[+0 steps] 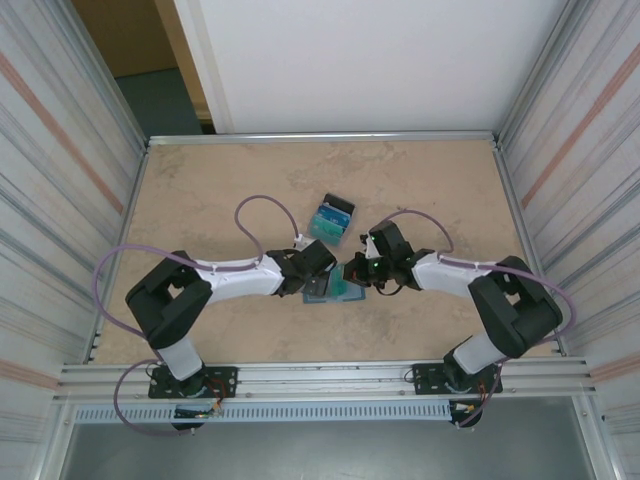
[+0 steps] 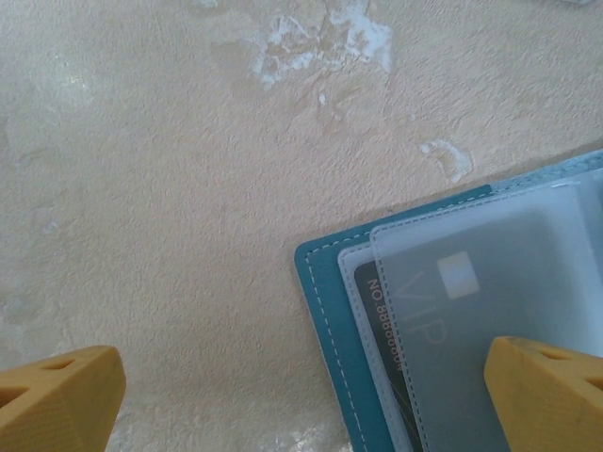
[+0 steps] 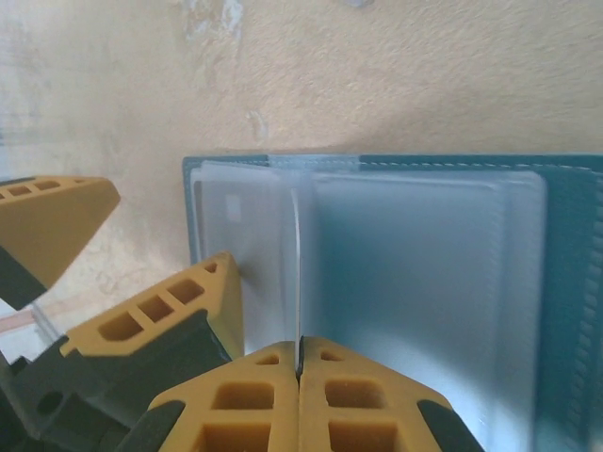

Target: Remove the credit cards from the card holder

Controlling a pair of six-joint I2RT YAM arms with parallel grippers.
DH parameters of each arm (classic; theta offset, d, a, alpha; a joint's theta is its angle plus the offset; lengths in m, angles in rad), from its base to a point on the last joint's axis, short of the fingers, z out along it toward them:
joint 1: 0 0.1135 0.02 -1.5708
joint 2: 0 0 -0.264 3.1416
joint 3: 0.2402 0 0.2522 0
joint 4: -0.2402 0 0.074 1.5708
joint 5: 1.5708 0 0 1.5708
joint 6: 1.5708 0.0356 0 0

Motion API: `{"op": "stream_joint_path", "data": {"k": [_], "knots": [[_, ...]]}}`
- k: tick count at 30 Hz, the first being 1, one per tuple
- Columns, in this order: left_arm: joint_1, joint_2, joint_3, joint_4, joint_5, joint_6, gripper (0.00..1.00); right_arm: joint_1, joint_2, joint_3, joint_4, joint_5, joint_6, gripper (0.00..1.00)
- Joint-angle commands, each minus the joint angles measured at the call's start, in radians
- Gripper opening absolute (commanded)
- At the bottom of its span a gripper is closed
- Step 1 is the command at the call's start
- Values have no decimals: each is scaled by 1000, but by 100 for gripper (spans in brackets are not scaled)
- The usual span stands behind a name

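Note:
The card holder [image 1: 335,291] lies open on the table between both grippers, its teal cover [image 2: 325,301] under frosted sleeve pages [image 3: 424,282]. A dark credit card [image 2: 375,303] marked VIP [image 2: 471,292] sits inside the sleeves. My right gripper [image 3: 299,356] is shut on a thin frosted sleeve page that stands up edge-on. My left gripper [image 2: 303,377] is open wide, and one of its fingers [image 3: 193,301] rests on the holder's left page.
A small clear tray with a black end [image 1: 332,218] lies just beyond the holder. The beige tabletop [image 1: 220,180] is walled by metal panels on the left, right and far sides.

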Motion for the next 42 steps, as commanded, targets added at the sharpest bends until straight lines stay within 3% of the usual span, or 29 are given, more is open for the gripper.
{"op": "stream_joint_path", "data": {"k": [1,9,14,21,29,42], "knots": [[8,-36,-33,-48,-35,49,99,13,-70,33,-137,79,-66,0],[11,-148,-45,-6,-75,205,99,32,-169,112,-298,169,-194,0],[40,-233,-70,-17,-78,152,99,32,-154,235,-415,178,-350,0],[62,-361,-147,-16,-91,18,99,33,-32,447,-538,230,-606,0],[65,-437,-191,-8,-121,-23,99,18,160,677,-566,288,-826,0],[95,-465,-221,4,-101,-29,99,-21,390,879,-586,274,-996,0]]}}
